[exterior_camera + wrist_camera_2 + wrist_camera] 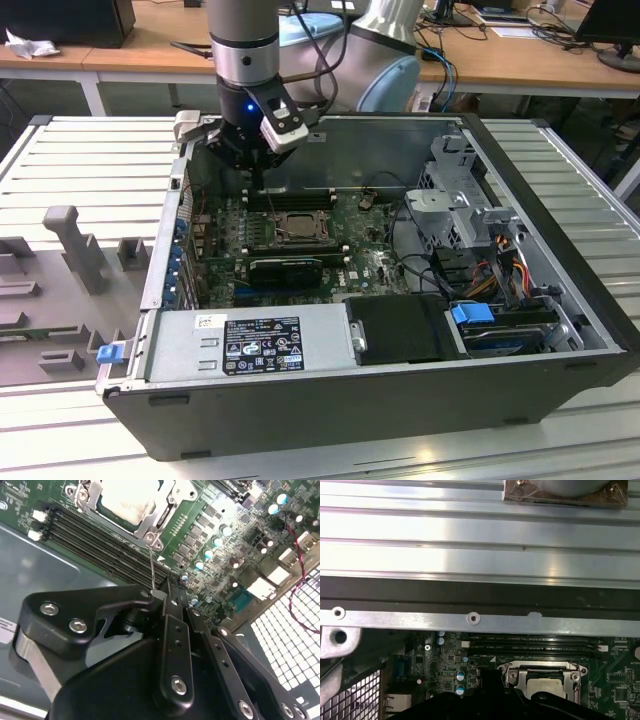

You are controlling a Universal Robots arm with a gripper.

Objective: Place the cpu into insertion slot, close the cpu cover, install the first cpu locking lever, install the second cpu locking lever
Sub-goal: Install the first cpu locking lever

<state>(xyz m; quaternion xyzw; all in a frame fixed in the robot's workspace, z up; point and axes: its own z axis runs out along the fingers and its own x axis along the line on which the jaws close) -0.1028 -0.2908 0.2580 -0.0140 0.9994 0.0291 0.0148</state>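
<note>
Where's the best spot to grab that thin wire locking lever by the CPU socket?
Grip the locking lever at its free end, away from the socket-corner pivot, coming in over the memory slots: the rod stands clear there, by the gripper.

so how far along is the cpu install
Done: the cpu sits in the insertion slot, with the cpu cover down over it. In hand: the gripper is at the tip of a locking lever standing up from the socket corner. Left: that lever is unlatched; the other lever's state is unclear.
</note>
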